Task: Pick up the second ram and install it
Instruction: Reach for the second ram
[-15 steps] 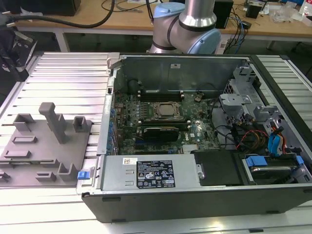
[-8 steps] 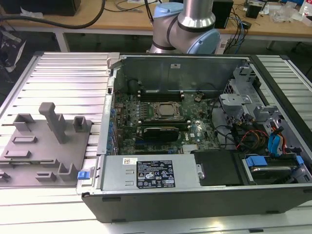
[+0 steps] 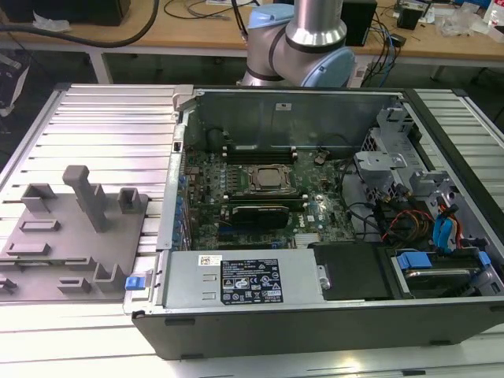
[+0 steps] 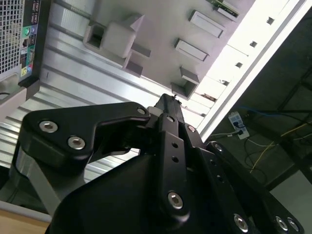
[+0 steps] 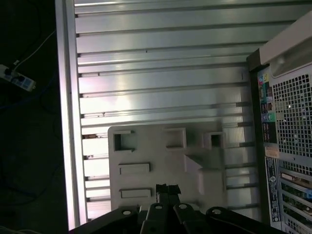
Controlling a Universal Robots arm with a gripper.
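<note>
My gripper [image 4: 168, 100] hangs above the grey holder fixture [image 5: 161, 156], and its black fingers [image 5: 168, 189] are pressed together with nothing between them. A short sliver of green circuit board [image 4: 225, 9] shows at the far end of the fixture [image 4: 161, 29]; it looks like the second ram, but most of it is cut off. In the exterior view the fixture [image 3: 71, 236] lies on the ribbed aluminium table, to the left of the open computer case [image 3: 315, 315]. The long memory slots [image 3: 260, 151] sit behind the CPU socket [image 3: 272, 179].
The arm's base [image 3: 303, 39] stands behind the case. A black card [image 3: 252, 213] lies in front of the CPU socket, and drive bays with cables [image 3: 433, 228] fill the case on the exterior view's right. A tall post [image 3: 87, 193] rises from the fixture. The case's rear panel [image 5: 287, 126] borders the fixture.
</note>
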